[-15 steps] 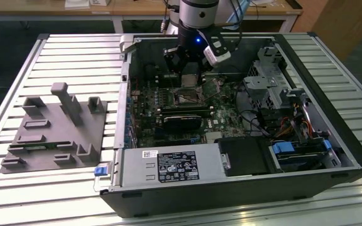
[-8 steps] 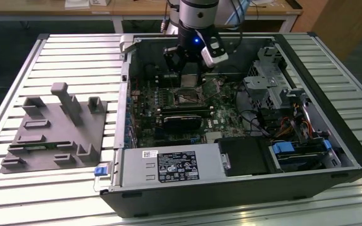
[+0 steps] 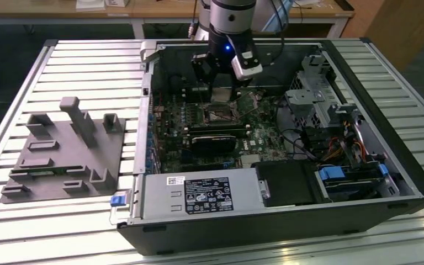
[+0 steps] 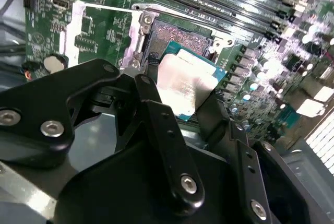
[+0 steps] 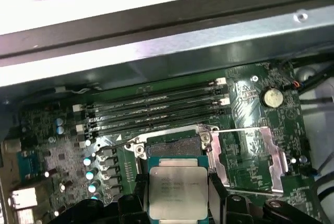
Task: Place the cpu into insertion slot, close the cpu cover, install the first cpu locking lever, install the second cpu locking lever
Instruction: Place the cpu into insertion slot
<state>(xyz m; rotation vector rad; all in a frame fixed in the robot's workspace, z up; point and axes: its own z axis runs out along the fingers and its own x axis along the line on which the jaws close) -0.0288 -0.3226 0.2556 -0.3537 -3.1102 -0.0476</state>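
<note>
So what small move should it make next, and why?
Probably ease the cpu down squarely: the gripper holds it close to the insertion slot, which sits bare, with the cpu cover swung open beside it.

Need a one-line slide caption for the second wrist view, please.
Gripper holds the cpu level over the bare insertion slot, cpu cover swung open beside it.
</note>
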